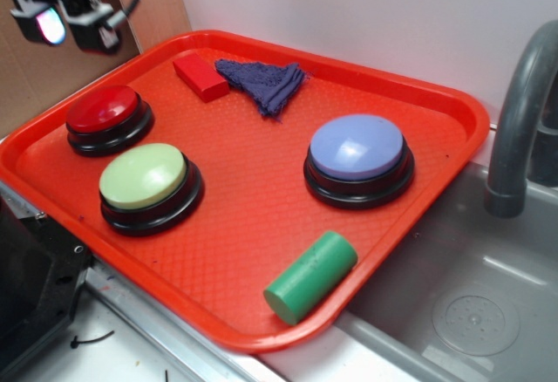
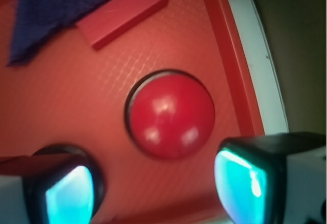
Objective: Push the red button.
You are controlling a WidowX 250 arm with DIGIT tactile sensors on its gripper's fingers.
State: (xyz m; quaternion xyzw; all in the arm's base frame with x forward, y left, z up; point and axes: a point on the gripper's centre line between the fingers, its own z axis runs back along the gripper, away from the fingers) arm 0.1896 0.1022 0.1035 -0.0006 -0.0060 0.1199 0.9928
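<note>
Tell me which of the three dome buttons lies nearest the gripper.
The red button, at the tray's left corner below the gripper; green and blue sit farther off.

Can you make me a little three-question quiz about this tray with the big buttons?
1. True or false: the gripper is touching the red button.
2. Which button sits nearest the red button? A) blue button B) green button
3. Fill in: the purple cloth lies beside the red ____.

Key: 1. False; it hangs above the tray, jaws apart. 2. B. 3. block.
</note>
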